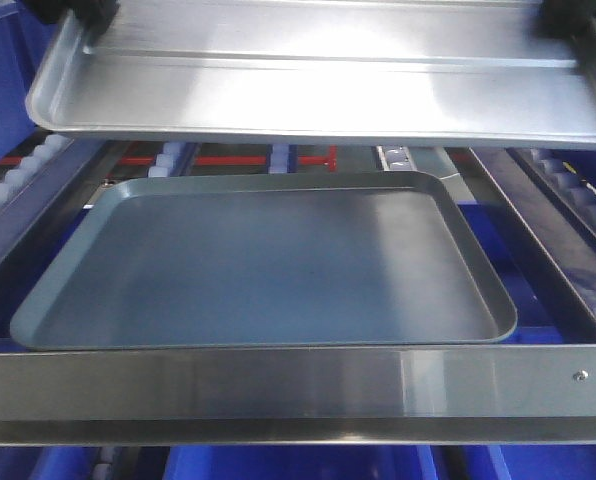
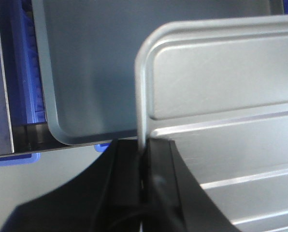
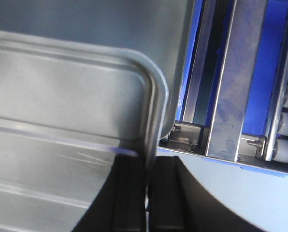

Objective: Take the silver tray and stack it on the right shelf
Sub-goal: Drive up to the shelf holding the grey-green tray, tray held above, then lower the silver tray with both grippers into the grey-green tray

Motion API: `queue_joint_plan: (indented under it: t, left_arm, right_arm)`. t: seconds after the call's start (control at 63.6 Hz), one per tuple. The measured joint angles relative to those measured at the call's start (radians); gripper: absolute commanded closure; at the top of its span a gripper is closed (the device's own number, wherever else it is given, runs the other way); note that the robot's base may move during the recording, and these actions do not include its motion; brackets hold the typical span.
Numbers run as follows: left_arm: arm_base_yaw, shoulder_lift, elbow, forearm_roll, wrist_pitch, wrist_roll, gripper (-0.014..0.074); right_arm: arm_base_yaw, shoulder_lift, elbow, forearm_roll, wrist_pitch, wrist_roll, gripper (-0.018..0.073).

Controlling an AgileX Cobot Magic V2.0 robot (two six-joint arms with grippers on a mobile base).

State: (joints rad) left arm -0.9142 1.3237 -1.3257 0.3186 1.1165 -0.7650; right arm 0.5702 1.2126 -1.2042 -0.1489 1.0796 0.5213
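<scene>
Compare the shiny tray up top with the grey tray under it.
The silver tray is shiny with long floor ridges; the grey tray is duller and smooth. The silver tray is held aloft by the left gripper and right gripper; the grey tray lies on the right shelf. Both are rounded rectangles.

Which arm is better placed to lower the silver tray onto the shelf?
Neither alone: left gripper clamps the silver tray at its left rim, right gripper at its right, above the grey tray on the right shelf. Lower both together.
</scene>
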Motion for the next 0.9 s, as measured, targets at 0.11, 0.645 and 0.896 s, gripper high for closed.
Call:
queue_joint_plan:
  t: [0.11, 0.645, 0.896]
  left_arm:
    - [0.0, 0.0, 0.0, 0.0, 0.0, 0.0, 0.0697]
    - [0.0, 0.0, 0.0, 0.0, 0.0, 0.0, 0.0697]
    - [0.0, 0.0, 0.0, 0.009, -0.006, 0.0, 0.0697]
  right_arm:
    - [0.0, 0.0, 0.0, 0.0, 0.0, 0.0, 0.0502]
    - [0.0, 0.0, 0.0, 0.0, 0.0, 0.0, 0.0502]
    - [0.0, 0.0, 0.0, 0.0, -0.013, 0.0, 0.0502]
